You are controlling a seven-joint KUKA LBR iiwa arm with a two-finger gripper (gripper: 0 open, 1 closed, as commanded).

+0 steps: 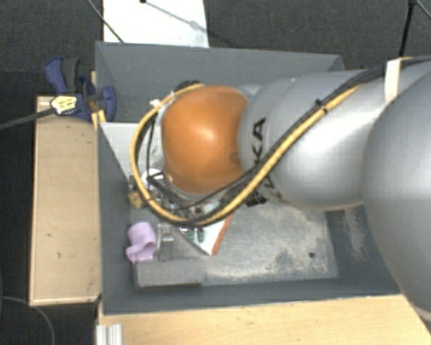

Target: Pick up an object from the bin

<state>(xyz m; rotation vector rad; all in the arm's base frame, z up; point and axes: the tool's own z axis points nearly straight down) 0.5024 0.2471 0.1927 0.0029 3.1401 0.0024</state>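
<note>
The silver arm (pixel 330 142) is seen reaching in from 3 o'clock, and much of the grey bin (pixel 273 67) is covered by it. Its wrist is capped by a rounded orange cover (pixel 201 139), around which a yellow-and-black cable (pixel 140 157) is looped. The gripper (pixel 165 228) is placed beneath that cover, toward 8 o'clock of the bin floor; whether it is open or closed cannot be told.

A flat grey foam block (pixel 169 273) is laid along the near wall at about 7 o'clock of the bin. A white card-like piece with an orange edge (pixel 214 239) is tucked under the wrist, at 4 o'clock from the gripper (it is partly hidden by the arm). A small lilac plastic piece (pixel 140 241) is found just beside the gripper at its 8 o'clock, touching the foam block's upper edge. A tiny brass-coloured item (pixel 134 198) is seen at the gripper's 10 o'clock.
</note>
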